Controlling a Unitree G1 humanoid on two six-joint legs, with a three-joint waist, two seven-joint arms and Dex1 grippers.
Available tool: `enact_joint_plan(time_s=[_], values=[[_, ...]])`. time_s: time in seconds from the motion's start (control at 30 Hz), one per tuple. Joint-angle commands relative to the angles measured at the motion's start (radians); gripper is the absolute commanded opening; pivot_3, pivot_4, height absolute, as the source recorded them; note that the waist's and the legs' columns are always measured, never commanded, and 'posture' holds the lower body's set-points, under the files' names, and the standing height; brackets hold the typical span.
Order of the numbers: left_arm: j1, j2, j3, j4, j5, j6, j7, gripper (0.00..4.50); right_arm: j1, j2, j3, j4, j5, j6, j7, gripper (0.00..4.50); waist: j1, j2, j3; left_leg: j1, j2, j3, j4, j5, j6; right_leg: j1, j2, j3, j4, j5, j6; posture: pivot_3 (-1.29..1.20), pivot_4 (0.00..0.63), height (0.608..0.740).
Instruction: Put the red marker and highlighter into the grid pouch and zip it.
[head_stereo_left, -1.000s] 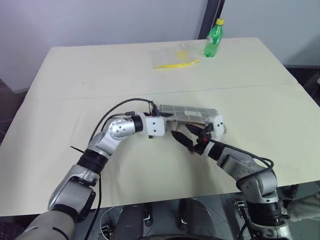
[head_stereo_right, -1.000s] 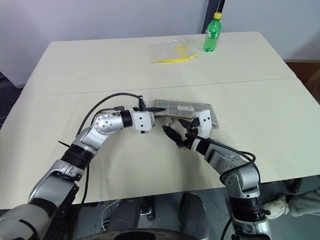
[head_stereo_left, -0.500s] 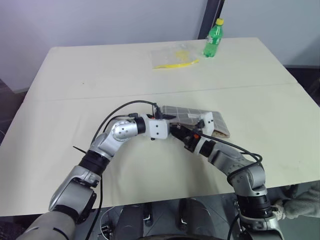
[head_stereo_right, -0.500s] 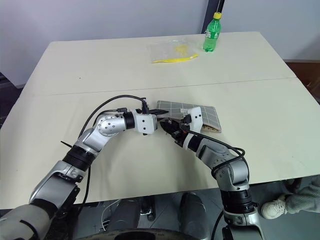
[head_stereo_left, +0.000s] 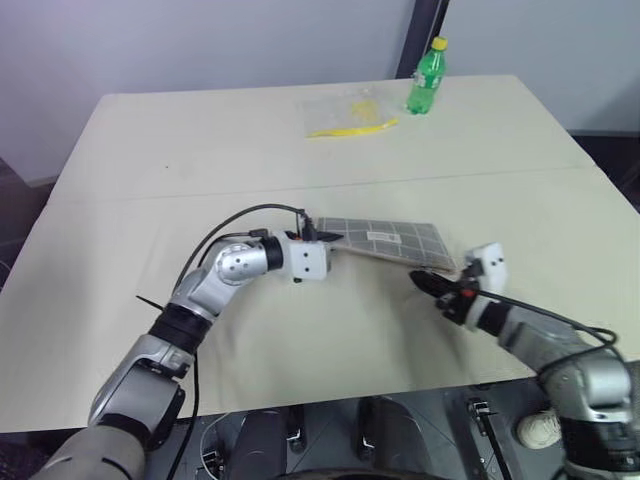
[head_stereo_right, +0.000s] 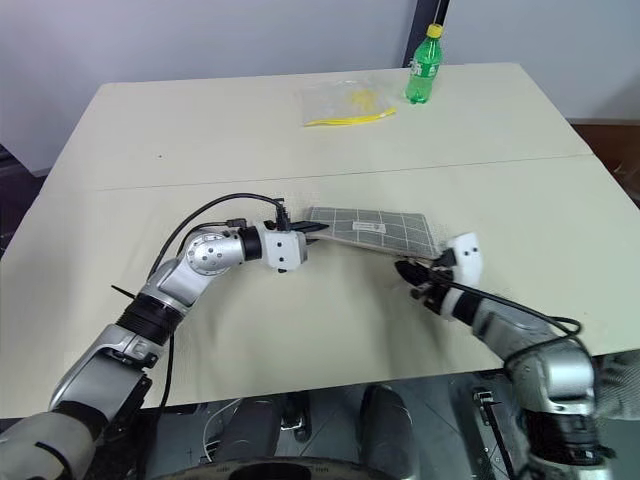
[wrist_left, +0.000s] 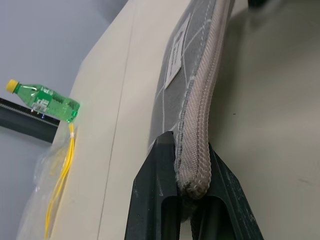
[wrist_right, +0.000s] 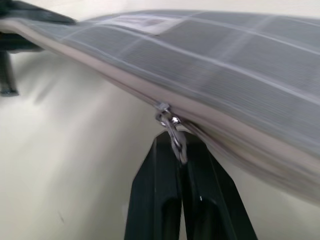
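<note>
Grid pouch (head_stereo_left: 385, 240): held up mid-table (head_stereo_left: 150, 150), zipped partway along its edge.
Left gripper (wrist_left: 192, 192) is clamping its end seam; right gripper (wrist_right: 179, 150) is pinching the zip pull (wrist_right: 172, 131) at the opposite end.

left hand (head_stereo_left: 322, 238): fingers clamped, arm reaching inward | right hand (head_stereo_left: 428, 285): fingers pinched together, low

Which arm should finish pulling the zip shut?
Right. Its pincer is shut on the zip pull, while the left pincer clamps the pouch's other end, steadying it.
</note>
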Motion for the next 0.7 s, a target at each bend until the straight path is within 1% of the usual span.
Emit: enact_joint_plan(time_s=[0.03,0.1,0.2,0.3,0.33,0.4,0.43,0.47,0.63,0.67,0.7], values=[[-0.005,0.021,0.037,-0.003,-0.028,-0.005,0.006,0.0,0.054,-0.074,-0.093,0.007,-0.011,-0.046,0.067,0.07,0.0,0.0,0.0,0.0,0.0,0.0,0.0,0.0,0.0,0.0,0.0,0.0,0.0,0.0,0.0,0.0,0.15,0.74],[-0.008,0.022,0.041,0.007,-0.042,-0.001,0.005,0.0,0.087,-0.1,-0.118,0.012,-0.018,-0.065,0.091,0.07,0.0,0.0,0.0,0.0,0.0,0.0,0.0,0.0,0.0,0.0,0.0,0.0,0.0,0.0,0.0,0.0,0.15,0.74],[-0.009,0.018,0.049,0.02,-0.066,0.006,-0.009,0.0,0.122,-0.113,-0.116,0.0,-0.045,-0.12,0.112,0.07,0.0,0.0,0.0,0.0,0.0,0.0,0.0,0.0,0.0,0.0,0.0,0.0,0.0,0.0,0.0,0.0,0.15,0.74],[0.001,0.005,0.058,0.026,-0.143,0.038,-0.065,0.0,0.127,-0.109,-0.097,-0.012,-0.068,-0.155,0.11,0.07,0.0,0.0,0.0,0.0,0.0,0.0,0.0,0.0,0.0,0.0,0.0,0.0,0.0,0.0,0.0,0.0,0.15,0.74],[0.005,0.003,0.058,0.027,-0.166,0.044,-0.083,0.0,0.123,-0.104,-0.092,-0.012,-0.073,-0.166,0.108,0.33,0.0,0.0,0.0,0.0,0.0,0.0,0.0,0.0,0.0,0.0,0.0,0.0,0.0,0.0,0.0,0.0,0.15,0.74],[0.012,0.0,0.059,0.021,-0.181,0.045,-0.084,0.8,0.1,-0.082,-0.108,-0.011,-0.038,-0.157,0.101,0.98,0.0,0.0,0.0,0.0,0.0,0.0,0.0,0.0,0.0,0.0,0.0,0.0,0.0,0.0,0.0,0.0,0.15,0.74],[0.018,-0.006,0.062,0.011,-0.195,0.052,-0.087,1.12,0.105,-0.092,-0.109,-0.015,-0.046,-0.169,0.115,1.38,0.0,0.0,0.0,0.0,0.0,0.0,0.0,0.0,0.0,0.0,0.0,0.0,0.0,0.0,0.0,0.0,0.15,0.74],[0.021,-0.01,0.064,0.002,-0.201,0.058,-0.09,1.67,0.115,-0.106,-0.113,-0.021,-0.047,-0.173,0.135,1.97,-0.001,0.0,0.0,0.0,0.0,0.0,0.0,0.0,0.0,0.0,0.0,0.0,0.0,0.0,0.0,0.0,0.15,0.74],[0.04,-0.02,0.067,-0.033,-0.22,0.072,-0.104,4.25,0.158,-0.163,-0.153,-0.007,-0.049,-0.211,0.222,4.49,0.003,0.0,0.0,0.0,-0.001,0.0,0.001,0.0,0.001,0.001,-0.001,0.0,-0.001,0.0,0.0,0.0,0.15,0.74],[0.047,-0.022,0.069,-0.045,-0.23,0.079,-0.109,4.45,0.153,-0.163,-0.162,0.0,-0.045,-0.216,0.225,4.5,0.001,0.0,0.0,0.0,-0.001,0.0,0.001,0.0,0.001,0.002,-0.001,0.0,-0.001,0.0,0.0,0.0,0.15,0.74],[0.061,-0.022,0.076,-0.069,-0.254,0.096,-0.121,4.45,0.147,-0.164,-0.17,0.001,-0.032,-0.221,0.24,4.5,0.0,0.0,0.0,0.0,-0.001,0.0,0.001,0.0,0.001,0.002,-0.001,0.0,-0.002,0.0,0.0,0.0,0.15,0.74]])
